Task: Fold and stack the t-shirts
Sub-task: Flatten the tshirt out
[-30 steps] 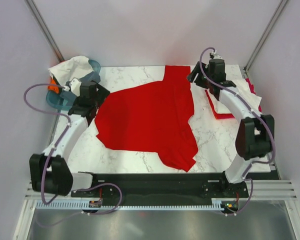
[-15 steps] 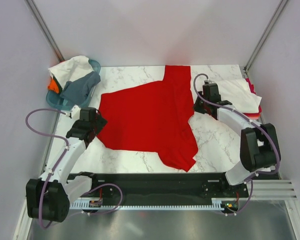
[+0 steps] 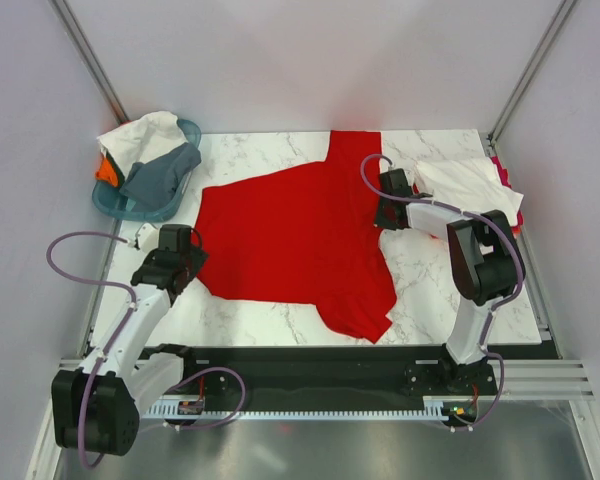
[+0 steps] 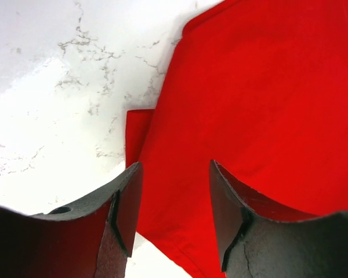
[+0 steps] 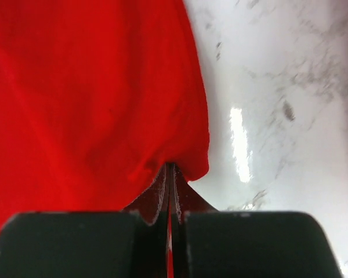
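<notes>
A bright red t-shirt [image 3: 295, 235] lies spread flat on the marble table, one sleeve pointing to the back. My left gripper [image 3: 187, 262] is low over the shirt's near-left edge. In the left wrist view this gripper [image 4: 175, 169] is open, its fingers [image 4: 124, 202] straddling the red hem, with cloth and white table showing between them. My right gripper [image 3: 382, 212] is at the shirt's right edge. The right wrist view shows the right gripper [image 5: 173, 167] shut, a small fold of the red cloth [image 5: 104, 98] pinched at its tips.
A teal basket [image 3: 108, 203] at the back left holds a white tee [image 3: 140, 135], a grey tee [image 3: 162, 168] and an orange one [image 3: 104, 170]. At the back right a folded white tee [image 3: 470, 183] rests on a red one, just behind the right arm.
The left arm has come forward from the basket to the shirt's near-left edge, its jaws narrowing. The right gripper has moved from the back right to the shirt's right edge and shut on it.
</notes>
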`<state>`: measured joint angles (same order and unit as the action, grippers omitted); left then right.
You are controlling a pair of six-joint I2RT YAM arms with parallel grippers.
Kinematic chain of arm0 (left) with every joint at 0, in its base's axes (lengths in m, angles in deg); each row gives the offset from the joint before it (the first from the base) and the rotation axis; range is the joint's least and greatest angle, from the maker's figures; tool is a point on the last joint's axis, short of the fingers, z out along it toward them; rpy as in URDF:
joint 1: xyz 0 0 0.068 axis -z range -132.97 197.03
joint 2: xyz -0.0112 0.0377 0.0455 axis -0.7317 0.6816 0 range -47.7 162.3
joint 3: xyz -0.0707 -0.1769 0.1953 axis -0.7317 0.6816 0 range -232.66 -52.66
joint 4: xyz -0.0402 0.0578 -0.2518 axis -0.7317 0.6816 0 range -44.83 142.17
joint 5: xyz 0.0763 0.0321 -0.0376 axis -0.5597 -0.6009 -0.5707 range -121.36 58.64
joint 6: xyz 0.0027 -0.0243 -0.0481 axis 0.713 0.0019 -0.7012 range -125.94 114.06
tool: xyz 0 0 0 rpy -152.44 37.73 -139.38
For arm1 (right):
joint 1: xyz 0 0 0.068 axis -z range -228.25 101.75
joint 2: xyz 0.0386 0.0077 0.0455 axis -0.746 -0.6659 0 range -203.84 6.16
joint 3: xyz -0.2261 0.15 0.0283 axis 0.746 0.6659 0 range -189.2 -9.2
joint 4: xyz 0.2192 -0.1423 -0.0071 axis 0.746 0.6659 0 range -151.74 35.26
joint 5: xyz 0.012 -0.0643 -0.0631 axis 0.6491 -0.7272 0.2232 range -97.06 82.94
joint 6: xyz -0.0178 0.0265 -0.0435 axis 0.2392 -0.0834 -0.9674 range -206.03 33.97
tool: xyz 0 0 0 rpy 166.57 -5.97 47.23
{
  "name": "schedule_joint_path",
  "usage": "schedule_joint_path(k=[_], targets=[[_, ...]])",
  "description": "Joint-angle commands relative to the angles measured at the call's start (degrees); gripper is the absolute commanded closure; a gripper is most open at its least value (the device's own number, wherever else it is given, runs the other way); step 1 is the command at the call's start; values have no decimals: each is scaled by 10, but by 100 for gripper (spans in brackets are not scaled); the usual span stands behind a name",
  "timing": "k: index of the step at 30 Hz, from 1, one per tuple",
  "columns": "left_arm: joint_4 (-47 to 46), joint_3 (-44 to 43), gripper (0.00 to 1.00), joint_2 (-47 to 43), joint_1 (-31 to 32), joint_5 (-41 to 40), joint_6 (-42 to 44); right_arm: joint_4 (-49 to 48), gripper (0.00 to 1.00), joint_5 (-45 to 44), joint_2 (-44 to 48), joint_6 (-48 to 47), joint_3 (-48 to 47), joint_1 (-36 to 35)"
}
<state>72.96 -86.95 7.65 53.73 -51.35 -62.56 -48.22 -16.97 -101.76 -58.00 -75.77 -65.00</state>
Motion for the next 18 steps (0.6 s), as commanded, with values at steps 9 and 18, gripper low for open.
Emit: schedule_joint_path(k=[9,18], targets=[[2,5,48,27,-14,-44,-58,55,100,-165,-90,-5,-102,26],[2,5,54,68,-16,-40,-75,57,90,-175,-15,-3,-103,30]])
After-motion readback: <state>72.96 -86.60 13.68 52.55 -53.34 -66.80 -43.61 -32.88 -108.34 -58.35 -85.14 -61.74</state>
